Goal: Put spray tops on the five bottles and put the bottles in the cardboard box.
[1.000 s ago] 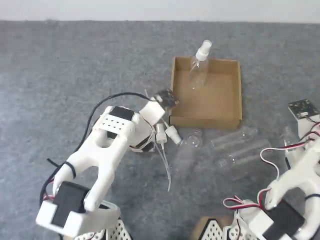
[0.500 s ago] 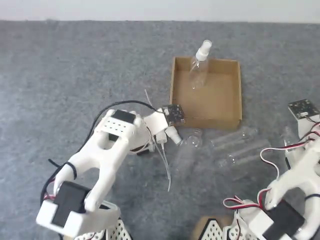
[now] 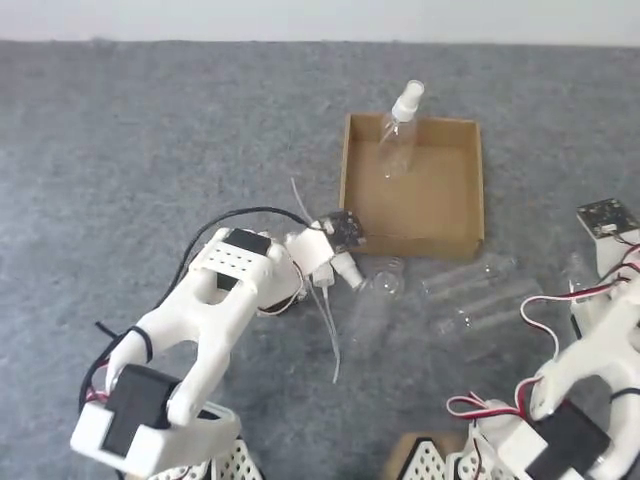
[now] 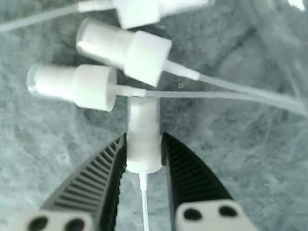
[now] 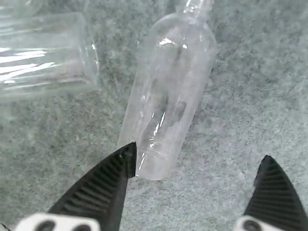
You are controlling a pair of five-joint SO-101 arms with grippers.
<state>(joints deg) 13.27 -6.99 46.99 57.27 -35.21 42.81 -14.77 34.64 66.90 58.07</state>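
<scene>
The left gripper's (image 4: 143, 139) jaws were clamped on a white plastic spray top (image 4: 143, 113). Three more white spray tops (image 4: 122, 45) lay just beyond them on the grey carpet (image 3: 150, 130). The right gripper's (image 5: 198, 156) jaws stood apart, with a clear plastic bottle (image 5: 168, 96) lying just ahead. Farther off, the brown cardboard box (image 3: 410, 242) held one capped bottle (image 3: 398, 140), seemingly upright.

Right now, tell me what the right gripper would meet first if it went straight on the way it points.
Probably the clear bottle on the grey mat, its base just ahead of the open right gripper, nearer one finger. Depth is unclear; the mat could come first.
</scene>
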